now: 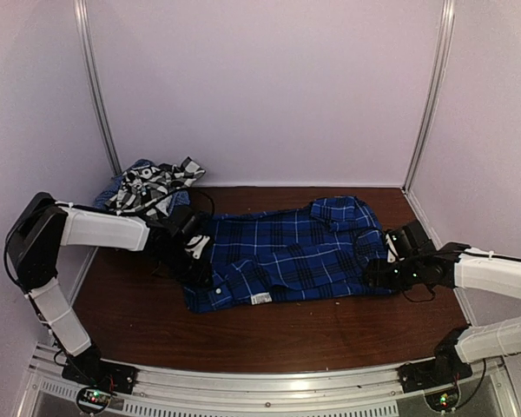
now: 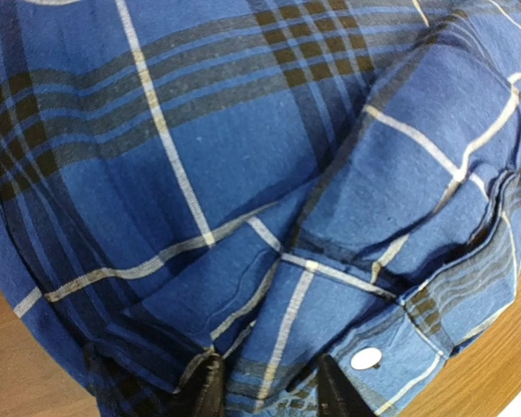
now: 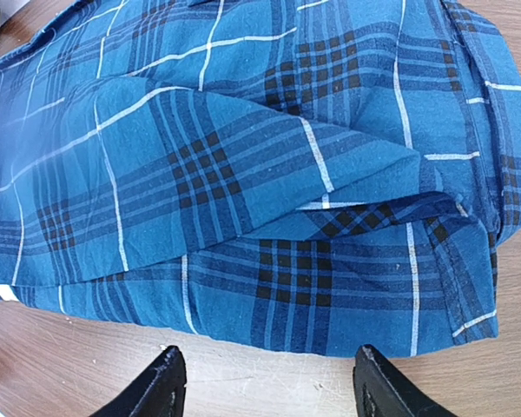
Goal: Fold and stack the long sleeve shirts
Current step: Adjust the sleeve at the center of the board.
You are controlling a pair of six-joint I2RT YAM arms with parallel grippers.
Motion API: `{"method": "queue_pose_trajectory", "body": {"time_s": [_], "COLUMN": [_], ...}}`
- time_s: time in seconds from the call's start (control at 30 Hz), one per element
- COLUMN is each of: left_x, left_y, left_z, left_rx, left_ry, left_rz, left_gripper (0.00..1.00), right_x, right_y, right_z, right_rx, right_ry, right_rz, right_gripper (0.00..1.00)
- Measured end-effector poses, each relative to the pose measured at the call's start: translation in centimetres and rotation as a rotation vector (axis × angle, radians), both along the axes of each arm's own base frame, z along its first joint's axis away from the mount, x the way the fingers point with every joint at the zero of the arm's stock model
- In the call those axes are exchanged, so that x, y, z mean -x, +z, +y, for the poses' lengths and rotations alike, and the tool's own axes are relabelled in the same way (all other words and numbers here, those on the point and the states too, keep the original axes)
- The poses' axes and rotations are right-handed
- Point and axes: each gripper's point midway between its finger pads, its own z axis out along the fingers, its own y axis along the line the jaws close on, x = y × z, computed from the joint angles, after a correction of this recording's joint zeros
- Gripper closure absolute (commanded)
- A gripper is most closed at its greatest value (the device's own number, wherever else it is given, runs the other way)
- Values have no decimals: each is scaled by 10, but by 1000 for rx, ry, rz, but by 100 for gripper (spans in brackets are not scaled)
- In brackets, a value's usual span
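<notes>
Your royal-blue plaid shirt [image 1: 286, 256] lies spread across the middle of the worktop [image 1: 269, 334], its long side running left to right and a small white label [image 1: 261, 298] showing at its near edge. Your left claw [image 2: 273, 382] sits on the shirt's left edge, its fingers either side of a raised fold of cloth close to a white button [image 2: 366, 357]; you cannot tell whether they pinch it. Your right claw [image 3: 265, 387] is at the shirt's right edge with its fingers [image 3: 161, 382] wide apart over bare wood, just short of the layered hem and holding nothing. You have a broad strip of bare brown wood between the shirt and the near rail [image 1: 269, 382], and a narrower one behind it. The other shirts [image 1: 152, 184] are heaped in the back left corner, behind your left arm. Pale walls [image 1: 269, 87] close in the back and both sides.
</notes>
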Motion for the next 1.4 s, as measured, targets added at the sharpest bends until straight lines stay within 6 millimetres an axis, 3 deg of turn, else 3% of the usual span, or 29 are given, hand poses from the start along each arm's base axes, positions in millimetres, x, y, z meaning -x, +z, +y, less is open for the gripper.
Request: {"method": "queue_pose_trajectory", "body": {"time_s": [0.33, 0.57, 0.83, 1.0, 1.27, 1.4], "left_x": [1, 0, -21, -19, -14, -16], "left_y": [-1, 2, 27, 25, 19, 22], "left_z": [0, 2, 12, 23, 26, 25], "left_rx": [3, -20, -48, -66, -86, -79], "left_ry": [-13, -22, -18, -24, -51, -52], "left_rz": [-3, -5, -42, -16, 8, -5], "left_gripper": [100, 100, 100, 100, 58, 48], "right_x": [-1, -1, -1, -1, -2, -10], "right_y": [-3, -7, -8, -8, -6, 5], "right_z": [4, 5, 5, 5, 4, 7], "right_rx": [-15, -13, -12, -11, -1, 1], "right_ry": [10, 13, 13, 14, 18, 25], "right_rz": [2, 12, 15, 15, 9, -18], "right_gripper": [33, 34, 33, 34, 33, 33]}}
